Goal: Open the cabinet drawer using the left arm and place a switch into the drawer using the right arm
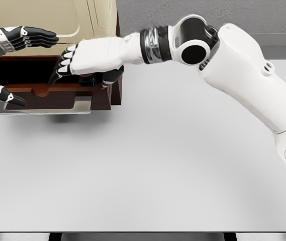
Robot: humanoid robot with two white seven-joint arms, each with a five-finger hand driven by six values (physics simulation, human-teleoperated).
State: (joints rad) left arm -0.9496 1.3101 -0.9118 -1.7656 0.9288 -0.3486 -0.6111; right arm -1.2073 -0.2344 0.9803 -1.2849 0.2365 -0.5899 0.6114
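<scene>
Switch drop-off, drawer (57, 95) already open.
I'm hovering the right robot hand (90, 57) over it; can't tell its grip, release comes next.

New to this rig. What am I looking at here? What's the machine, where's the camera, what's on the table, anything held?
This is a simulator's render, seen from a camera on a humanoid robot's head, looking down at a white table. The robot has two white arms, each ending in a five-finger robot hand.

At the far left of the table stands a dark wooden cabinet with cream upper panels. Its drawer is pulled out toward the camera.

The right robot hand, on the big arm coming in from the right, reaches over the open drawer with fingers curled downward. Something dark shows under its palm, but I cannot tell what it is or whether it is gripped.

The left robot hand shows at the left edge, fingers spread above and beside the drawer, holding nothing visible.

Nothing else shows on the table.
</scene>
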